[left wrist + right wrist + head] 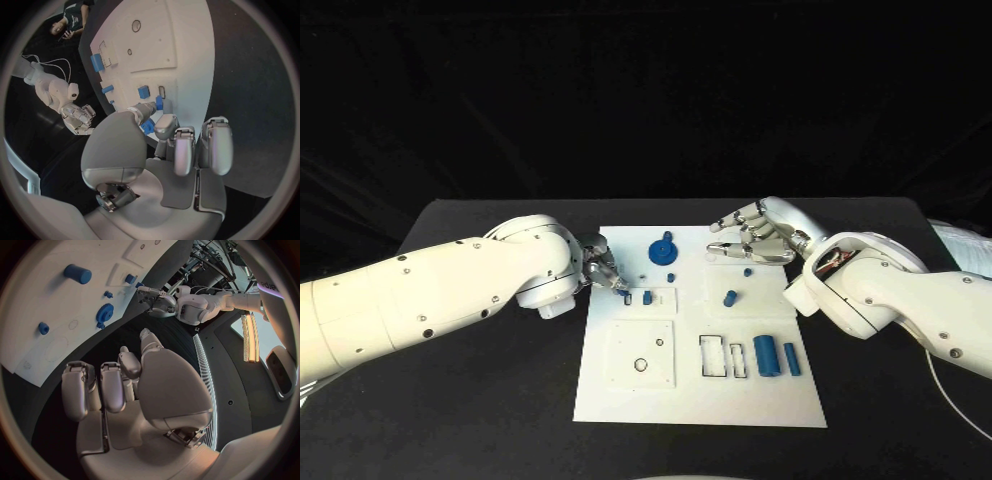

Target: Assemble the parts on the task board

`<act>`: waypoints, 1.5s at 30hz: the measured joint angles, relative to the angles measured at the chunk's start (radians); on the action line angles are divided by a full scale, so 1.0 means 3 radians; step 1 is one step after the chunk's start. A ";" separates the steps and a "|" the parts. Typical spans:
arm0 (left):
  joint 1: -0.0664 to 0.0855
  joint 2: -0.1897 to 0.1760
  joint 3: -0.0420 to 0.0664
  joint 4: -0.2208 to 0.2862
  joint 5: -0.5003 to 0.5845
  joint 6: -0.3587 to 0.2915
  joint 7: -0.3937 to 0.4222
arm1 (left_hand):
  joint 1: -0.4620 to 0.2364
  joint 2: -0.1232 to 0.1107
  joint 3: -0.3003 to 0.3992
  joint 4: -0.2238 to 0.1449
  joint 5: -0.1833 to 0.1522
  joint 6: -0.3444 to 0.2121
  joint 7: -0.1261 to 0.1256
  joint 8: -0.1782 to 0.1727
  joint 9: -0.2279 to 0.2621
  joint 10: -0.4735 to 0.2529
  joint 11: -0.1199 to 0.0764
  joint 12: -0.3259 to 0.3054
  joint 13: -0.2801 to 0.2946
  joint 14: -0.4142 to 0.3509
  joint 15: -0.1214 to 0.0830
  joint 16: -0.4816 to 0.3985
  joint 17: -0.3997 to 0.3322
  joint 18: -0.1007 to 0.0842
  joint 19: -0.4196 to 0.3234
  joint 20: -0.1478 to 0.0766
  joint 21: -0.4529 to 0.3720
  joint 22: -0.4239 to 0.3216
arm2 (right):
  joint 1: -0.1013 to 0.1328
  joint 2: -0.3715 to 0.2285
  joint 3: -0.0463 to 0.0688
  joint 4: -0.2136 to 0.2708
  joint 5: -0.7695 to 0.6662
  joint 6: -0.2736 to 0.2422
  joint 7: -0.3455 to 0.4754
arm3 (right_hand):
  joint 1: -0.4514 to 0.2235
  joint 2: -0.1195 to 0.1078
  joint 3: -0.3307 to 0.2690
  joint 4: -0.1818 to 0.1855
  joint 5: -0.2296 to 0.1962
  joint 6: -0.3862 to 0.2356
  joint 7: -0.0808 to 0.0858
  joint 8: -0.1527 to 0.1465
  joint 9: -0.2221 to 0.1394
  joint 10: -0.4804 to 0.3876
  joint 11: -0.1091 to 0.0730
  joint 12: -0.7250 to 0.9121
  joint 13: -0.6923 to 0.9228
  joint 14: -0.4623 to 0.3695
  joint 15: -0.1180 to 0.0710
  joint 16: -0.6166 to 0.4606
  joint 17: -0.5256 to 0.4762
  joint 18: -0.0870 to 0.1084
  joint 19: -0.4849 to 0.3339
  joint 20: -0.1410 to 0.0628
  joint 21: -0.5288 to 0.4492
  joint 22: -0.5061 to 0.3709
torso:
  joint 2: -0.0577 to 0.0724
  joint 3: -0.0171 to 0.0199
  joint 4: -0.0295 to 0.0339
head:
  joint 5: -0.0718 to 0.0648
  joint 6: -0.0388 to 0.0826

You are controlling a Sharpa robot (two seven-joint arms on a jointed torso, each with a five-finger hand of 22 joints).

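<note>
Nearest us, the near edge of the board (697, 410) is lying bare, and just beyond it two cylinders (776, 355) are resting side by side at the board's right, next to a pair of outlined slots (723, 356). Further up, a small peg (730, 297) is standing alone, and a gear (662, 250) is lying near the far edge.

Our left hand (602, 270) is reaching over the board's left edge, fingertips coming down beside a small block (648, 297) that is sitting by a rectangular outline. From the wrist, a finger seems to be touching or nearly touching a blue piece — we cannot tell whether anything is pinched, so its hold is uncertain. Our right hand (754, 236) is hovering over the board's far right corner with fingers spread and loosely curled, holding nothing.

We are judging that the step in hand is picking up or seating the block at the left recess. The next move is calling for a fine pinch on a very small piece, then a square, upright alignment over its outline — a tilted part would likely jam or skid across the smooth board.
</note>
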 measured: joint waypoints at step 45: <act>-0.0063 0.0066 0.0004 0.0008 -0.0326 0.0201 -0.0023 | -0.0046 -0.0046 0.0073 -0.0054 -0.0014 0.0004 -0.0002 0.0036 0.0014 0.0018 -0.0018 0.0007 0.0028 0.0000 0.0000 0.0000 -0.0001 0.0000 0.0000 0.0000 0.0000 -0.0001 | -0.0009 0.0000 -0.0002 0.0002 0.0001 0.0010 -0.0001 | 0.0000 0.0000 0.0000 0.0000 0.0000 0.0000 0.0000 0.0000 0.0001 0.0000 0.0000 0.0000 0.0000 0.0000 0.0000 0.0000 0.0000 0.0000 0.0000 0.0000 0.0000 0.0002 | 0.0004 0.0000 -0.0001 | 0.0003 -0.0047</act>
